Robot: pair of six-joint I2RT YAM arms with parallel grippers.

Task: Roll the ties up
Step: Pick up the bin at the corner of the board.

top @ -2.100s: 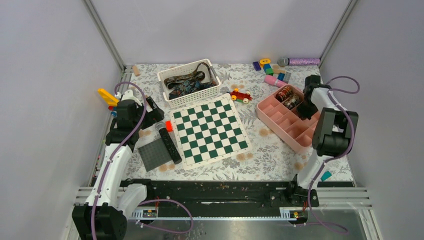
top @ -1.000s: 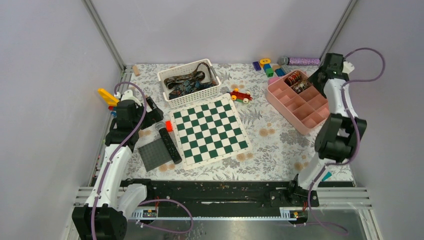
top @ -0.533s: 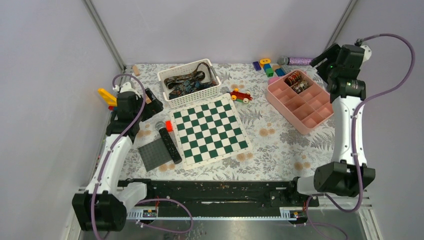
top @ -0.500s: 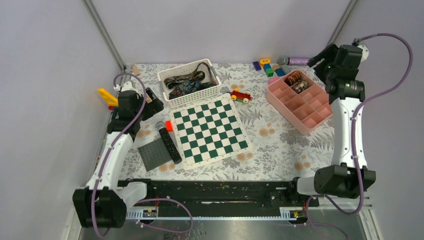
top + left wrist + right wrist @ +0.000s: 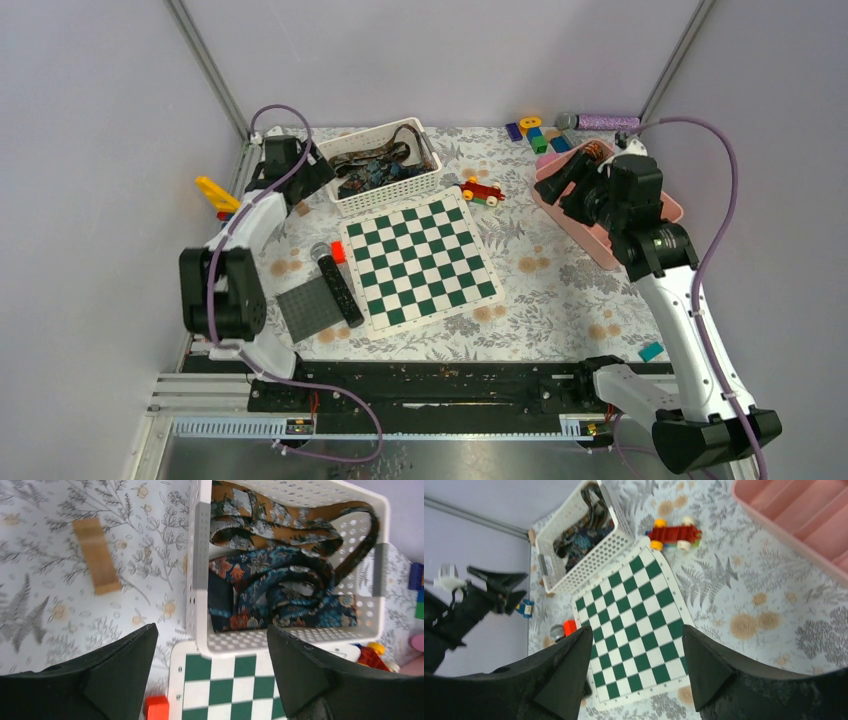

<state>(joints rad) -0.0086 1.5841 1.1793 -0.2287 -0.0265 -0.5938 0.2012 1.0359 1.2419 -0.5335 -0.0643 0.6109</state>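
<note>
ties [image 5: 280, 575] tangled in basket [image 5: 200, 545], left gripper [image 5: 211, 628] wide open, empty, over basket's near corner, right gripper [image 5: 636, 628] open, empty, well right of basket: risk of dragging several tangled ties out together or hooking basket wall.

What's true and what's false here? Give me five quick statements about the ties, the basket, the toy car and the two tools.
1. The ties lie loose in the white basket. True.
2. The left tool is shut on a tie. False: it is open and holds nothing.
3. The chessboard lies flat next to the basket. True.
4. The red toy car sits inside the pink tray. False: it stands on the floral tablecloth, between the basket and the tray.
5. The right tool is open and empty. True.
</note>
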